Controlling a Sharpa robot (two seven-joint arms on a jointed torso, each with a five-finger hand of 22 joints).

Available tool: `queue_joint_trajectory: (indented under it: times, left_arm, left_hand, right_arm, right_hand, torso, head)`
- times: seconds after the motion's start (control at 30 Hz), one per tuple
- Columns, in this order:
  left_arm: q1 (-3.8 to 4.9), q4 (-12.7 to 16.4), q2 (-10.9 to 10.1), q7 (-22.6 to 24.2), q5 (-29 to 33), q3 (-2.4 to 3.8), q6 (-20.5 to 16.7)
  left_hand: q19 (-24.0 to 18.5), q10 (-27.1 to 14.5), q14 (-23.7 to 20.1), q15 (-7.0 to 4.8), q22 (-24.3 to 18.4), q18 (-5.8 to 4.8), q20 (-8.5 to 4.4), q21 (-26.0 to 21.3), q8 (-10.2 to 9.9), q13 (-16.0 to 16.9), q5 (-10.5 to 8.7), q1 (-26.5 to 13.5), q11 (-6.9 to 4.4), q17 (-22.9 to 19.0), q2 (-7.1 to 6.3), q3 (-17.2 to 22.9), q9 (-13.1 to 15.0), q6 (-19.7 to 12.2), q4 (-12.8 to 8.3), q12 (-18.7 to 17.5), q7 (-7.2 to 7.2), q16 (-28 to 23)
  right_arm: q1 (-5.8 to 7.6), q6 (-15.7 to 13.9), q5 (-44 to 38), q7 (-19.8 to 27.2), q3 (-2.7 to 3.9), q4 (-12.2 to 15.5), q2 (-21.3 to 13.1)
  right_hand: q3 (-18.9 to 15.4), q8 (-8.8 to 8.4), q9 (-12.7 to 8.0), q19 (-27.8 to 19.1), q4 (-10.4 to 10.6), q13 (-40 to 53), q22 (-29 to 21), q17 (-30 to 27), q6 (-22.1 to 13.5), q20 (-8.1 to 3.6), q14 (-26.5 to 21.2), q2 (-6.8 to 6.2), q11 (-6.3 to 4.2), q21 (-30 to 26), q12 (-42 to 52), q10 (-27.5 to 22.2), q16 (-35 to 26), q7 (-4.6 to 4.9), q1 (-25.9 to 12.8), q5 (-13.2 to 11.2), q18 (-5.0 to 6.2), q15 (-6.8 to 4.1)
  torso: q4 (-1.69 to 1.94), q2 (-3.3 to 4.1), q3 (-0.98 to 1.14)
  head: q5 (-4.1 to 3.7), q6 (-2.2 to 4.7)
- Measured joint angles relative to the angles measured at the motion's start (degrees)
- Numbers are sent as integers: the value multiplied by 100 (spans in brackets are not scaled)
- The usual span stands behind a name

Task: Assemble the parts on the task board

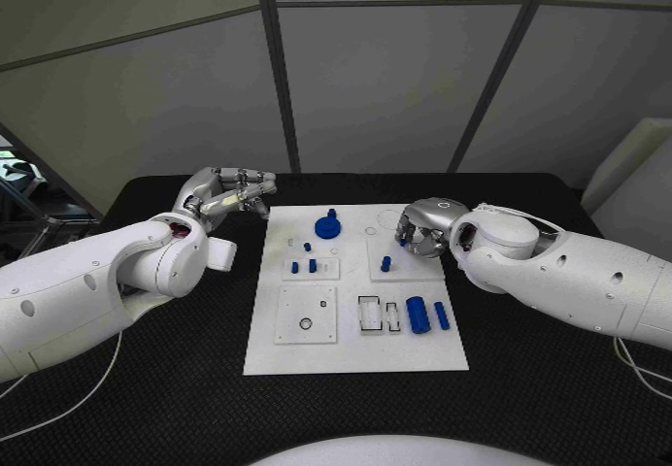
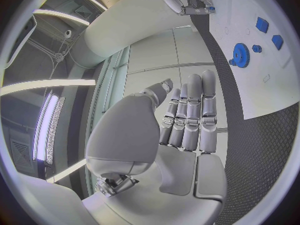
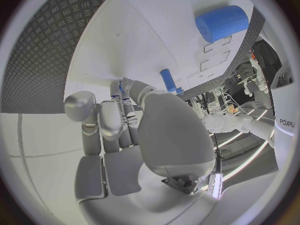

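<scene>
A: Left hand (image 1: 228, 191)?
B: Raised beside the task board's (image 1: 357, 349) far left corner, fingers extended together, nothing held.
A: Right hand (image 1: 423, 229)?
B: Curled over the board's far right; contents cannot be told. Blue gear (image 1: 328, 225) lies between.

My left hand (image 1: 228, 194) hangs off to the left, raised, fingers (image 2: 190, 112) straight, side by side, holding nothing. My right hand (image 1: 423, 228) reaches in from the right, fingers (image 3: 112, 122) curled downward, thumb alongside; grip unclear.
</scene>
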Motion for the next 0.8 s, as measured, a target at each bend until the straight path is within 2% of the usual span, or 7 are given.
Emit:
queue_joint_trajectory:
  times: [0.8]
  left_arm:
    - [0, 0, 0, 0, 4, 0, 7]
  left_hand:
    - [0, 0, 0, 0, 1, 0, 0, 0, 0, 0, 0, 0, 0, 1, 0, 0, 1, 0, 0, 0, 0, 0]
  right_arm:
    - [0, 4, -7, -5, 0, 0, 0]
  right_hand:
    - [0, -11, 3, 0, 0, -1, -1, -1, -4, 0, 0, 0, 0, 0, -1, 0, 0, -3, 0, 0, 0, 0]
  torso:
    - [0, 1, 0]
  head:
    - [0, 0]
